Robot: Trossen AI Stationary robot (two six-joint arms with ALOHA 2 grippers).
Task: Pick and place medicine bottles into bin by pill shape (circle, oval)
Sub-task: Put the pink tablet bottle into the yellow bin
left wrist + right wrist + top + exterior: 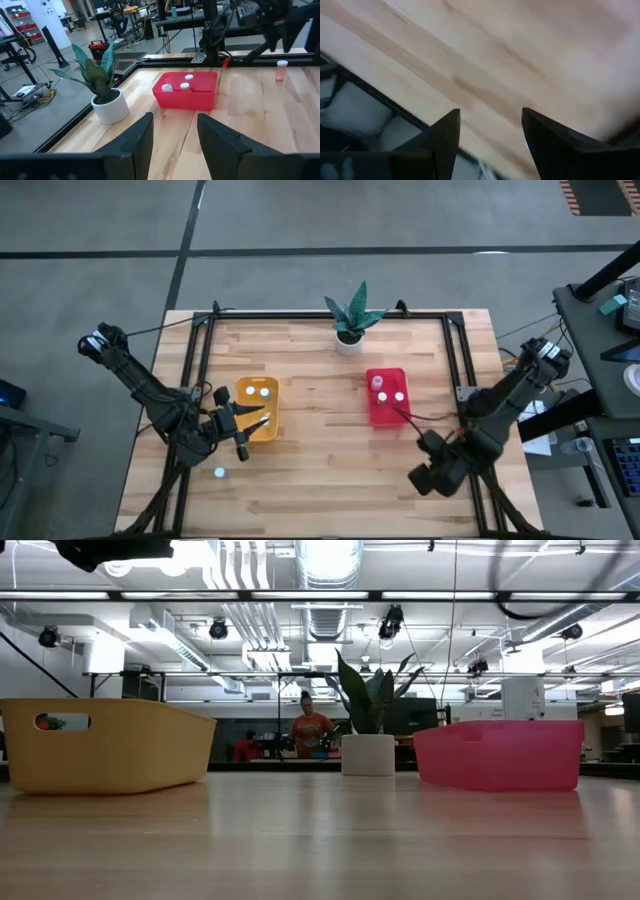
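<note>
A yellow bin (257,410) holds three white-capped bottles (257,391). A red bin (387,396) holds three bottles (381,395), which also show in the left wrist view (181,85). One bottle (219,473) stands on the table near the front left. An orange-tinted bottle (281,70) stands on the table near the right arm. My left gripper (246,428) (175,120) is open and empty at the yellow bin's near edge, pointing toward the red bin. My right gripper (425,476) (490,117) is open and empty above the table's front right.
A white pot with a green plant (350,332) stands at the table's far edge, between the bins. A black frame (200,360) runs along the table's sides. In the low view, a person (312,730) stands far off in the room.
</note>
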